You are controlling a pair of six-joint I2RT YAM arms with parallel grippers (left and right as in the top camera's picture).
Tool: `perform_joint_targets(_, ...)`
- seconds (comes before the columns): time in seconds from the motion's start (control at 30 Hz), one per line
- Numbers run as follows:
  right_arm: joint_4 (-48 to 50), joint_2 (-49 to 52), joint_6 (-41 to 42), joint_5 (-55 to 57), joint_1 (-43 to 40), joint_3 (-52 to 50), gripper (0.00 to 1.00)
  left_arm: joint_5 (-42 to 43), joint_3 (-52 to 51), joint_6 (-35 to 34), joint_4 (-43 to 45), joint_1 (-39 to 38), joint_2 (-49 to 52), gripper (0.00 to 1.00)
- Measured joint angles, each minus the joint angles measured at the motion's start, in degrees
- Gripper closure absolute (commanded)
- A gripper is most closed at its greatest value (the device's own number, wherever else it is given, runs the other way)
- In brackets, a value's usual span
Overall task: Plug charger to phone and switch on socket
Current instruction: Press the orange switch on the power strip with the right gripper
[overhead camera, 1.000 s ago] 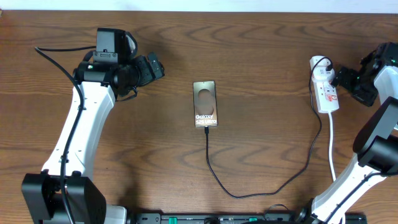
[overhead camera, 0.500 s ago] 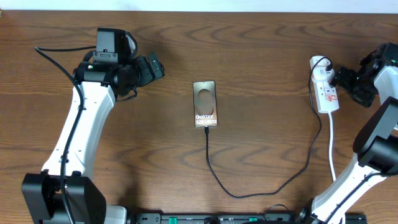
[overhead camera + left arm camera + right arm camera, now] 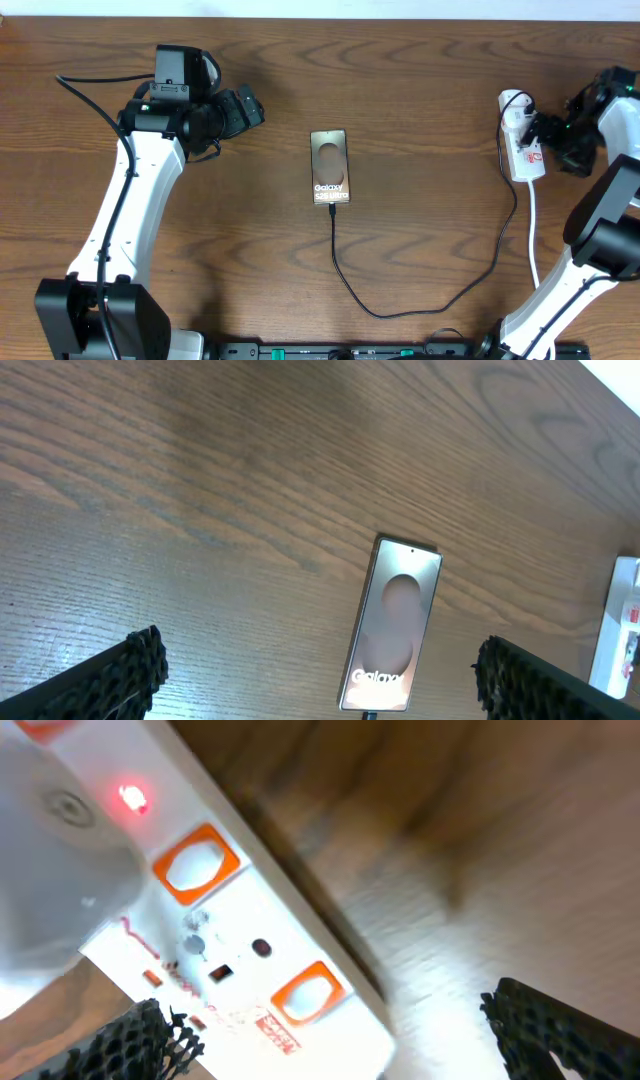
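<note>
The phone (image 3: 330,167) lies face up at the table's middle, its "Galaxy" lettering also plain in the left wrist view (image 3: 393,625). The charger (image 3: 381,314), a thin black cable, meets the phone's near edge, loops toward the front and runs up right to the socket (image 3: 521,140). On this white strip (image 3: 230,950) a red light (image 3: 131,797) glows beside two orange-framed switches (image 3: 195,865). My right gripper (image 3: 545,138) (image 3: 345,1040) hovers open over the strip's near end. Far left of the phone, my left gripper (image 3: 246,108) (image 3: 325,685) is open and holds nothing.
A white adapter (image 3: 513,101) sits in the strip's far end. The strip's white cord (image 3: 533,235) trails toward the front right, near my right arm's base. The table's back edge (image 3: 320,18) runs along the top.
My right gripper has shifted slightly left, closer over the socket. The left arm, phone and cable have not moved.
</note>
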Motion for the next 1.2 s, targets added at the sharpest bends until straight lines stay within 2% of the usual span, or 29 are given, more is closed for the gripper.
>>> perform_joint_targets(0.1,-2.0,-1.1,-1.9,1.6,-0.4,3.7,0.01,0.0,0.0,0.0,0.0,0.0,0.0,0.0)
perform_joint_targets(0.33,-2.6,-4.3,-5.9,4.3,-0.4,4.5,0.01,0.0,0.0,0.0,0.0,0.0,0.0,0.0)
perform_joint_targets(1.2,-2.1,-4.3,-6.5,5.3,-0.4,4.5,0.01,0.0,0.0,0.0,0.0,0.0,0.0,0.0)
